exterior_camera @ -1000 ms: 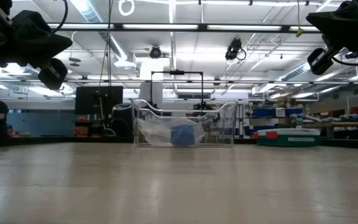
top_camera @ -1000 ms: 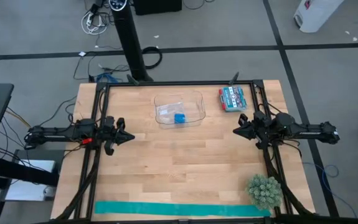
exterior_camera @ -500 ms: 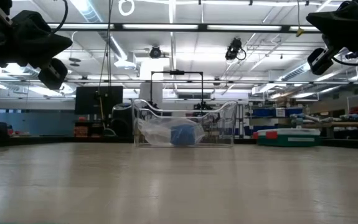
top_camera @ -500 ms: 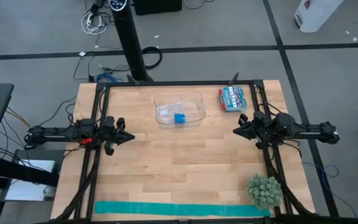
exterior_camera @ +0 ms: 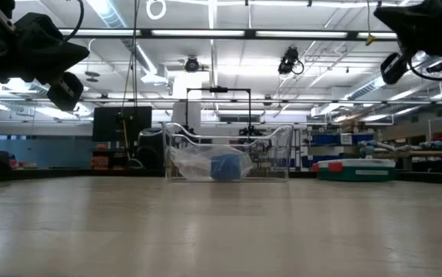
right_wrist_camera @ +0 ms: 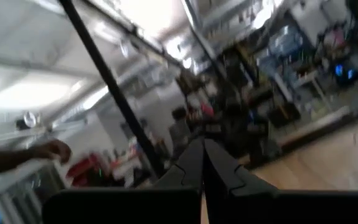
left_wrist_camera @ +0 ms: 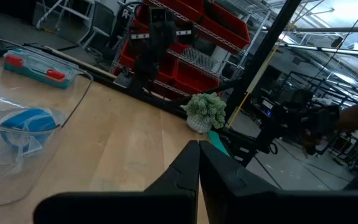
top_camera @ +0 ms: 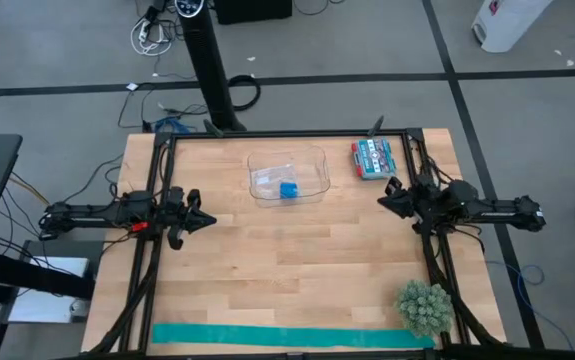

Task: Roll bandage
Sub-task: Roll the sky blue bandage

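The bandage (top_camera: 292,336) is a long teal ribbon. It lies flat and unrolled along the table's near edge, and no gripper touches it. My left gripper (top_camera: 210,218) is shut and hovers level over the table's left side, far from the ribbon; in its wrist view (left_wrist_camera: 198,148) nothing is between the fingers. My right gripper (top_camera: 383,200) is shut and hovers over the right side with its fingers tipped upward. Its wrist view (right_wrist_camera: 202,146) looks out into the room.
A clear plastic container (top_camera: 307,165) holding a blue roll (top_camera: 289,189) stands at the far middle. A teal case (top_camera: 374,158) lies at the far right, and a green spiky plant ball (top_camera: 425,307) sits at the near right by the ribbon's end. The middle of the table is bare wood.
My right gripper has tipped its fingers upward while the arm stayed in place. In the high view its fingertips now sit a little closer to the table's far edge. The bandage has not moved.
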Controlling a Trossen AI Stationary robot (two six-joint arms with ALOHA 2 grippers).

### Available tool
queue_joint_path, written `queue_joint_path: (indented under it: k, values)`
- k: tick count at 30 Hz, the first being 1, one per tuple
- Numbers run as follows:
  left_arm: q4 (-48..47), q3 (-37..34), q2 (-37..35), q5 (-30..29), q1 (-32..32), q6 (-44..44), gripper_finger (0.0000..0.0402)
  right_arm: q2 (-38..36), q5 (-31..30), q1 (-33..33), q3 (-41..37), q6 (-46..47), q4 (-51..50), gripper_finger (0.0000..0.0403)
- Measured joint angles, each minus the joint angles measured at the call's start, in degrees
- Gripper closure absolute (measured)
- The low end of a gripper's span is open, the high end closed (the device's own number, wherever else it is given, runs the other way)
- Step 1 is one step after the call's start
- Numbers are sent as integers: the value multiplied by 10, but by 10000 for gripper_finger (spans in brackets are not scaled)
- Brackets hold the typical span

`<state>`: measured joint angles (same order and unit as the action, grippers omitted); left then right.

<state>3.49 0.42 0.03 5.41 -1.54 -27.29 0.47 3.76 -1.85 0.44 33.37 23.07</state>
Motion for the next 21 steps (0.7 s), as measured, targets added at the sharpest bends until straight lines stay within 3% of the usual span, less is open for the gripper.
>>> queue_joint_path:
  k: [9, 21]
  values:
    - [0, 0, 0, 0, 0, 0, 382, 0, -22, 0, 1, 7, 125, 396]
    - [-4, 0, 0, -3, 0, 0, 382, 29, -51, 0, 25, 147, 134, 397]
